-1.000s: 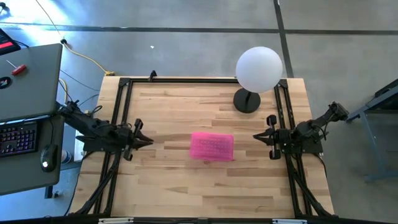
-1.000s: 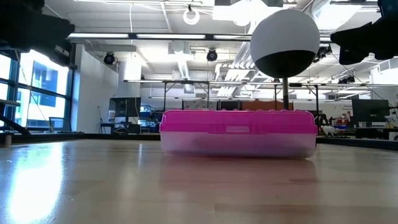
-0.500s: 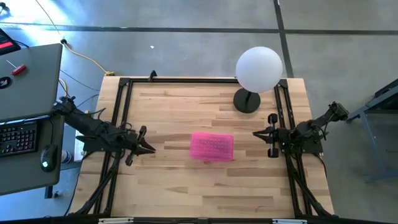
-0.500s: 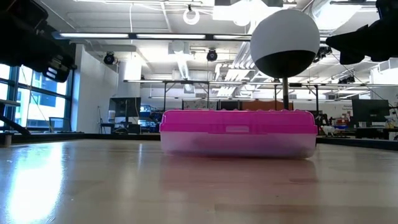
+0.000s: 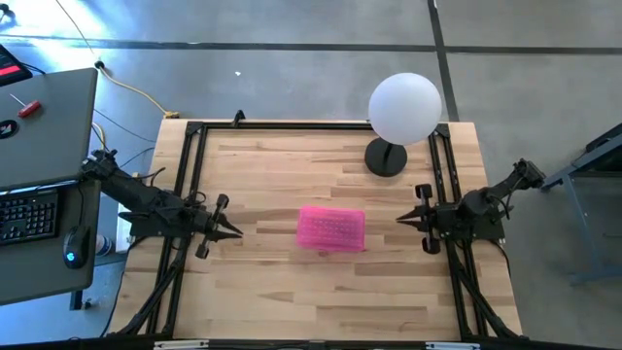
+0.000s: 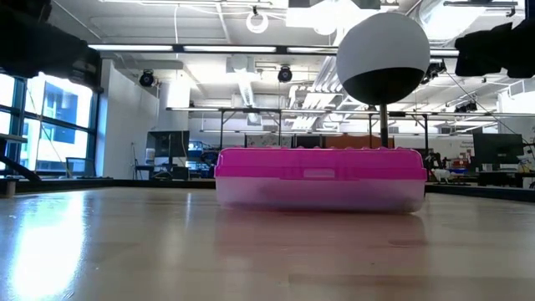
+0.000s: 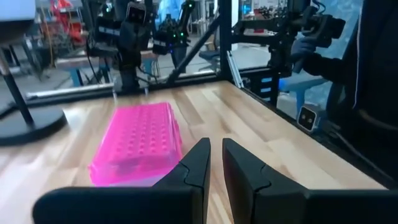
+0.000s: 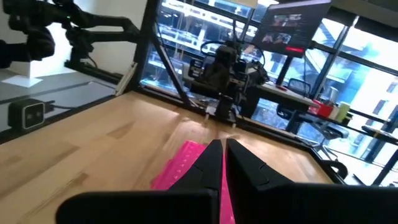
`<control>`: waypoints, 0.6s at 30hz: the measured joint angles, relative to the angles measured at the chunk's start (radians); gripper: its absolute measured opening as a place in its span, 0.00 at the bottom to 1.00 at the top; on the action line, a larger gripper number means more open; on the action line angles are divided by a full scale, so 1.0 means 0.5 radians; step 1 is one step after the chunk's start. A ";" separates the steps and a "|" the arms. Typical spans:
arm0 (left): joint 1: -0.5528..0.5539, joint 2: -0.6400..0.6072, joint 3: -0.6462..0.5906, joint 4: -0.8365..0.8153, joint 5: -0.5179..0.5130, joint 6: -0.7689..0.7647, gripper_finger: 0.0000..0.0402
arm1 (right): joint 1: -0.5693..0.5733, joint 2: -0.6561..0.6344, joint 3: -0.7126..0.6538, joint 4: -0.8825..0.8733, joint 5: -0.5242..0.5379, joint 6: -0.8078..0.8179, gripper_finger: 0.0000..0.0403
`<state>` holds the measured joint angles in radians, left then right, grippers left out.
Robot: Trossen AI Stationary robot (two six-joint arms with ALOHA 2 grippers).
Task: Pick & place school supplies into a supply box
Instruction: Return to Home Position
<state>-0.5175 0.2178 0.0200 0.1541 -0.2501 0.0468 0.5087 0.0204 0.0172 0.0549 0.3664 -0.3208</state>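
- The pink-lidded supply box [image 5: 331, 228] sits shut in the middle of the desk [image 5: 292, 301], flat on the wood, and I can see no pens, pencils or scissors lying loose around it.
- What is inside shows only as a dim smudge through the clear lower half, so I cannot make out the contents.
- The left fingers [image 5: 229, 230] hover over the desk's left edge, pointing at the box and well apart from it. They are pressed almost together with only a sliver between them and hold nothing.
- The right fingers [image 5: 408, 218] hang over the opposite edge, likewise aimed at the box and well clear. They are closed and empty.
- To my eye the packing is done and only parking the arms remains.
- One risk is the lid. I cannot tell whether its catch has fully seated, and if not, a later knock could spring it open.
- The other risk is the right arm's elbow. The white globe lamp [image 5: 404, 107] stands on its dark base [image 5: 386, 157] near the far right corner, and a wide swing that way could tip it.
- The left arm reaches in from beside a grey side table [image 5: 44, 122] with a keyboard [image 5: 27, 216], so its rear joints have little slack there.
- Black rails [image 5: 187, 185] run down both sides, and a low retreat could clip them.
- There is plenty of open wood in front of and behind the box.
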 joint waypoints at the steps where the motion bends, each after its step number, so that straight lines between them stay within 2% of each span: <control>1: 0.000 0.000 0.000 0.006 0.000 0.031 0.18 | 0.000 0.000 0.002 -0.011 0.011 0.003 0.00; 6: 0.000 0.000 0.001 -0.014 -0.001 0.154 0.18 | -0.001 0.000 0.003 -0.025 -0.082 -0.048 0.00; 14: 0.001 0.001 0.001 0.007 -0.099 0.166 0.18 | 0.000 0.000 0.003 -0.023 -0.005 -0.125 0.00; 18: 0.001 0.001 -0.008 0.034 -0.015 0.286 0.18 | -0.001 0.000 0.003 -0.023 -0.001 -0.125 0.00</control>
<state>-0.5171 0.2182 0.0158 0.1711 -0.2577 0.1898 0.5084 0.0204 0.0185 0.0433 0.3660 -0.3832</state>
